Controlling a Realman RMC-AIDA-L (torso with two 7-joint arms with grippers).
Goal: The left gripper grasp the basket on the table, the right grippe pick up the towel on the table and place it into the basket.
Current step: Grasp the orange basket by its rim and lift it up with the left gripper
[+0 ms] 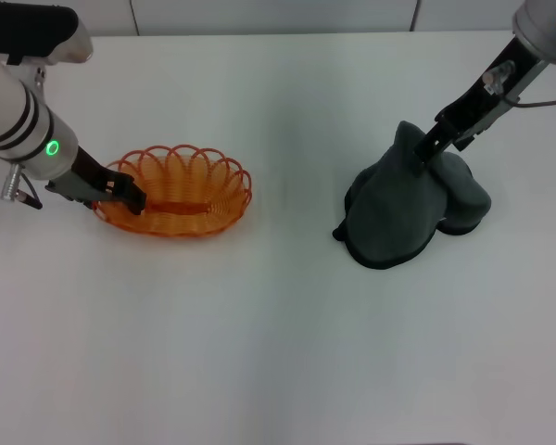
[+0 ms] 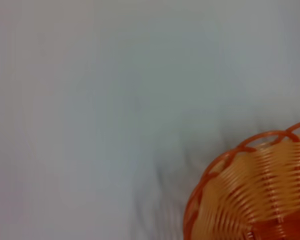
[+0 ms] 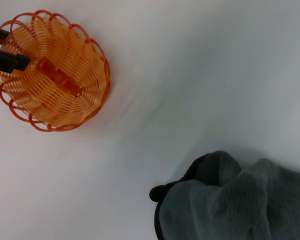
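Note:
The orange wire basket [image 1: 213, 199] sits left of centre on the white table [image 1: 278, 334]. My left gripper [image 1: 130, 198] is at its left rim, open around the rim with one finger inside and one outside. The right wrist view shows the basket [image 3: 55, 75] and those fingers [image 3: 7, 60] too. The left wrist view catches only part of the basket [image 2: 260, 195]. The dark grey towel [image 1: 394, 218] lies at the right, drawn up into a peak. My right gripper [image 1: 428, 148] is open at that peak. In the right wrist view the towel [image 3: 230, 205] lies at the lower right.
Bare white tabletop lies between the basket and the towel and across the whole front. The table's far edge [image 1: 278, 33] runs along the back, with a grey wall behind it.

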